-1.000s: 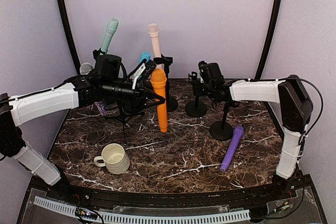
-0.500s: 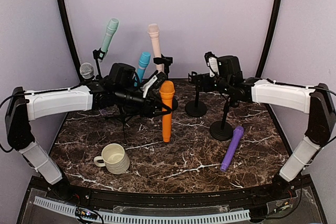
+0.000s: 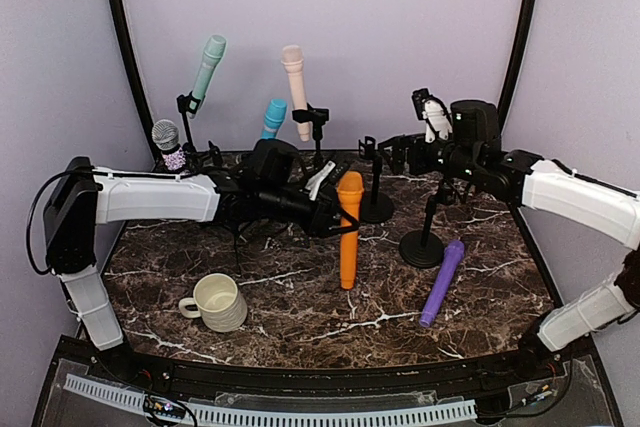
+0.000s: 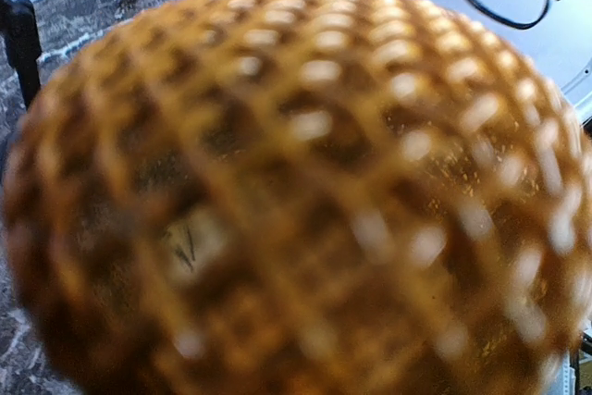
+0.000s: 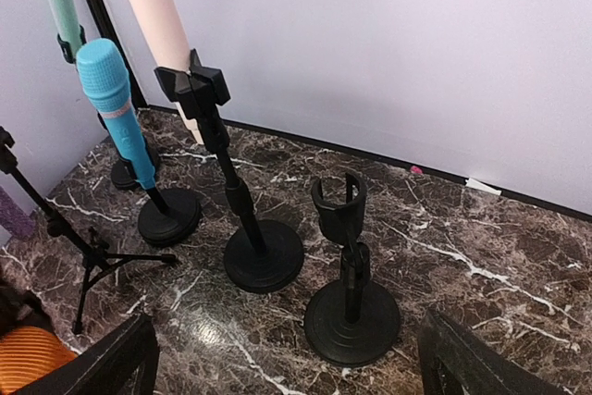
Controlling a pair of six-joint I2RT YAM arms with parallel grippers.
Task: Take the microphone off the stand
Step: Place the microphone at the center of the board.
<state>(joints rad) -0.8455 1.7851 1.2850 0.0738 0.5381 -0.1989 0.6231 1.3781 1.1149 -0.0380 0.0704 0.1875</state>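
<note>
My left gripper is shut on the orange microphone, gripping just below the head. The microphone hangs upright over the middle of the table, free of any stand. Its mesh head fills the left wrist view and hides the fingers. An empty stand with an open clip stands right behind it. My right gripper hovers open above the back right of the table. In its wrist view its fingertips frame that empty stand, and nothing lies between them.
Pink, blue and teal microphones sit in stands at the back. A silver-headed one is at far left. A second empty stand is at the right, next to a purple microphone lying flat. A mug sits front left.
My left arm has carried the orange microphone rightward, toward the table's middle. My right arm has drawn back to the right, and its jaws have opened wide.
</note>
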